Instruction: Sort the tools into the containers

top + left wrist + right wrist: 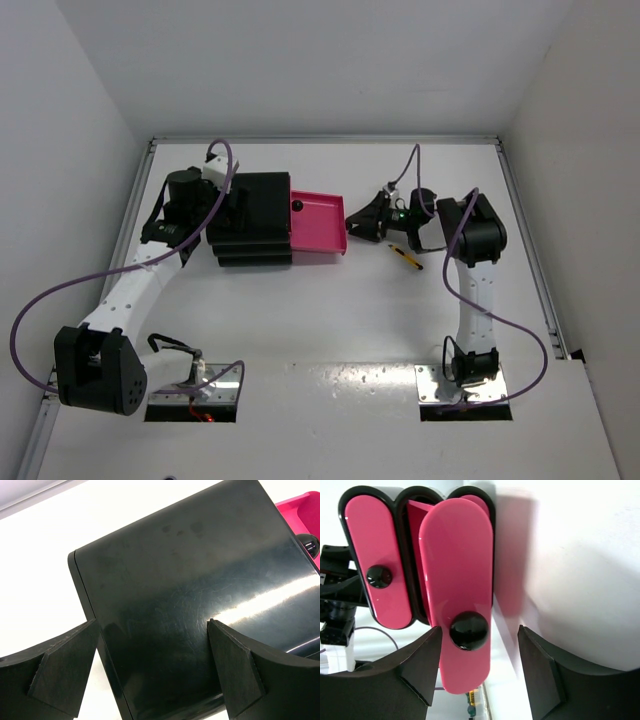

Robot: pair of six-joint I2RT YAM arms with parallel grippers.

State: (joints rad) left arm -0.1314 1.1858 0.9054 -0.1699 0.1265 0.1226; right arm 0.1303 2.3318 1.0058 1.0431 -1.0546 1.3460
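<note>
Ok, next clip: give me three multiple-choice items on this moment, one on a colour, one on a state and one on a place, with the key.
1. What colour is the pulled-out shallow rectangular drawer?
A blue; B magenta-pink; C green.

2. How does the right end effector stand at the drawer's round black knob?
A shut on it; B open, with a finger on either side and gaps between; C nowhere near it.

3. Where does the yellow-and-black stick-shaped tool lie?
A inside the drawer; B in the right end effector; C on the white table, outside the drawer.

Key:
1 B: the top view shows it pink.
2 B: the right wrist view shows a gap on each side of the knob.
3 C: it lies on the table, beyond the drawer's front.
</note>
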